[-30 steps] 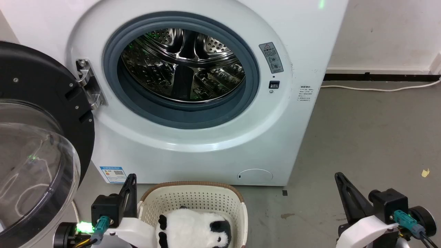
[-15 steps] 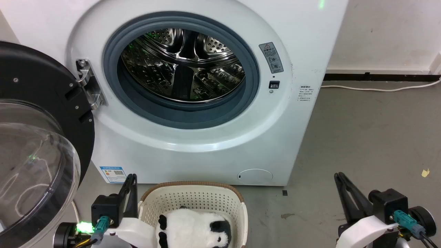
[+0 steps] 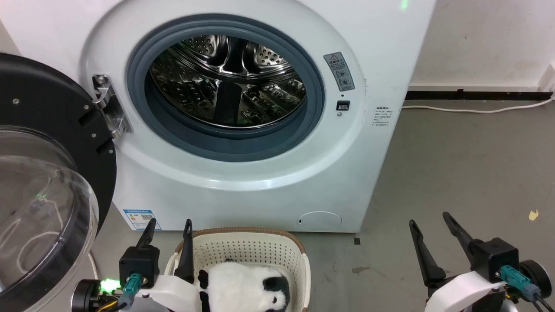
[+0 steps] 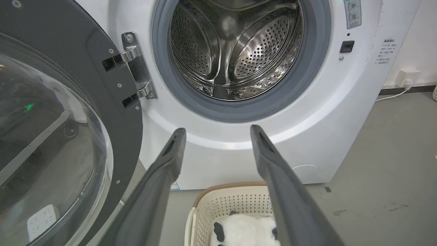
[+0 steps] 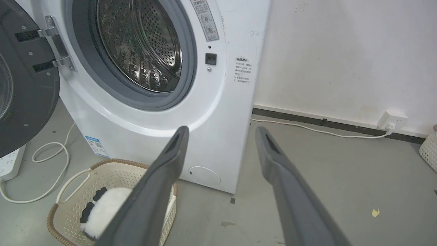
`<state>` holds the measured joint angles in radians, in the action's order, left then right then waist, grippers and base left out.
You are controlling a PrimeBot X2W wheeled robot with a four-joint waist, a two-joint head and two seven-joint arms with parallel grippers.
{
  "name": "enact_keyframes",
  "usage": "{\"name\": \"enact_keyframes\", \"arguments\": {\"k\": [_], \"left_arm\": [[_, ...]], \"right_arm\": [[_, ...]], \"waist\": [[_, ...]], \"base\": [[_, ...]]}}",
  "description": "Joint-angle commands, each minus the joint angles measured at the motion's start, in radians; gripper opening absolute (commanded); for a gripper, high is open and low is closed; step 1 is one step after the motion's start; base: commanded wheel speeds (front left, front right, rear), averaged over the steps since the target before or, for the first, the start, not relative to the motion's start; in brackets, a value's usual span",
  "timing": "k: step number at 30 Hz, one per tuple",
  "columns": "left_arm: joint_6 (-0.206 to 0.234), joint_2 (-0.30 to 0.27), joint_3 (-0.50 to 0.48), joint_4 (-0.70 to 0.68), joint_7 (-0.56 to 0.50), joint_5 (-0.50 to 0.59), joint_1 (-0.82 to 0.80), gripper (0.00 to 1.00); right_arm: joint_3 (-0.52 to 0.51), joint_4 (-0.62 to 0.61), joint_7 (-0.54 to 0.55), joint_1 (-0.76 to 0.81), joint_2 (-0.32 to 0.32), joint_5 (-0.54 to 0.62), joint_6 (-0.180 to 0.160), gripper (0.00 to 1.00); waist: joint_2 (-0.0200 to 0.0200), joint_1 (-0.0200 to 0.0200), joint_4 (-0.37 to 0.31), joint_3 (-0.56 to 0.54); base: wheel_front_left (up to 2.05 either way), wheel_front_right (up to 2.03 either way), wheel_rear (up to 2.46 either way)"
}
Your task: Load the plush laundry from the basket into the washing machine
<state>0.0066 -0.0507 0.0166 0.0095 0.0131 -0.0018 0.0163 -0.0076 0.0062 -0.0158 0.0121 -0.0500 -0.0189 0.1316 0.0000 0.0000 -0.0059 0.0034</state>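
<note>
The panda plush laundry (image 3: 249, 288) (image 4: 244, 230) (image 5: 104, 212) lies in the cream basket (image 3: 251, 249) (image 4: 225, 203) (image 5: 73, 213) on the floor before the washing machine (image 3: 260, 182) (image 4: 327, 112) (image 5: 218, 119). Its steel drum (image 3: 227, 82) (image 4: 235, 48) (image 5: 140, 44) holds nothing, and the door (image 3: 47, 186) (image 4: 58, 130) hangs wide open at the left. My left gripper (image 3: 169, 226) (image 4: 216, 131) stands open at the basket's left rim, one finger over the basket. Off to the right over bare floor, my right gripper (image 3: 429, 220) (image 5: 220, 131) is open and holds nothing.
A white cable (image 3: 477, 110) (image 5: 307, 128) runs along the wall's foot to a socket (image 5: 392, 119). A power strip (image 5: 10, 162) and looped cord (image 5: 51, 171) lie left of the machine. A yellow scrap (image 3: 534, 214) lies on the grey floor at right.
Both grippers went from shut to open. The head view shifted slightly.
</note>
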Motion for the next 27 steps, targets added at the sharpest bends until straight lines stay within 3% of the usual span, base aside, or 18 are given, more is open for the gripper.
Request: {"name": "enact_keyframes", "arguments": {"k": [1,16,27], "left_arm": [[0.002,0.0,0.004,0.005,0.012,-0.002,0.003,1.0],[-0.007,-0.014,0.033,0.079,0.043,0.004,-0.05,1.0],[-0.032,-0.042,0.048,0.221,0.035,-0.011,-0.132,1.0]], "right_arm": [[-0.004,0.002,-0.009,0.002,0.0,-0.01,0.0,1.0],[-0.014,-0.008,-0.04,-0.031,0.0,-0.042,0.0,1.0],[-0.011,-0.022,-0.063,-0.071,0.0,-0.078,0.0,1.0]], "waist": [[0.0,0.0001,-0.002,0.004],[0.0,0.0001,-0.04,0.116],[0.0,0.0001,-0.086,0.223]], "base": [[0.0,0.0,0.0],[0.0,0.0,0.0],[0.0,0.0,0.0]]}}
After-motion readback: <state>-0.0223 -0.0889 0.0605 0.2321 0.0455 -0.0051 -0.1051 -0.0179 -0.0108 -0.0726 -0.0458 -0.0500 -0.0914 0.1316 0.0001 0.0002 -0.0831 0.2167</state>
